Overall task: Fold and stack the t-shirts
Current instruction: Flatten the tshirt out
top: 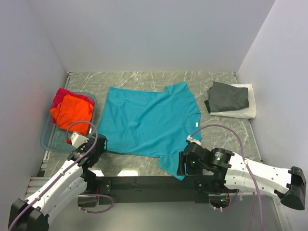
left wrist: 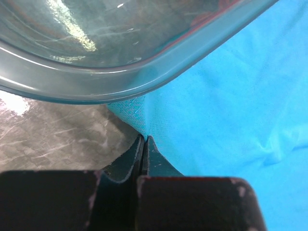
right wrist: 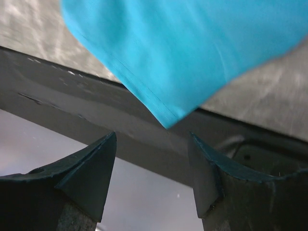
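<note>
Plainly, we saw the teal t-shirt point(top: 144, 120) spread flat in the middle of the marble table point(top: 144, 79). Its collar lay toward the right and its hem toward the left. The tip of its near sleeve drooped over the table's near edge.

We found the left gripper point(top: 100, 144) at the shirt's near left corner, just beside the clear bluish tub point(top: 45, 137). Its fingers were pressed fully together, with their tips right at the cloth's edge. We could not tell whether any fabric was pinched between them.

The right gripper point(top: 181, 163) sat at the near edge by the drooping sleeve, its fingers spread wide with nothing between them. In its wrist view the sleeve tip hung just beyond the gap, apart from both fingers.

The orange t-shirt point(top: 72, 113) lay bunched in the tub, and the magenta-red t-shirt point(top: 60, 96) was crumpled behind it and partly under it.

At the far right of the table, well apart from the teal one, we noted the dark grey t-shirt point(top: 228, 96). It lay folded on top of the folded white t-shirt point(top: 240, 111).
</note>
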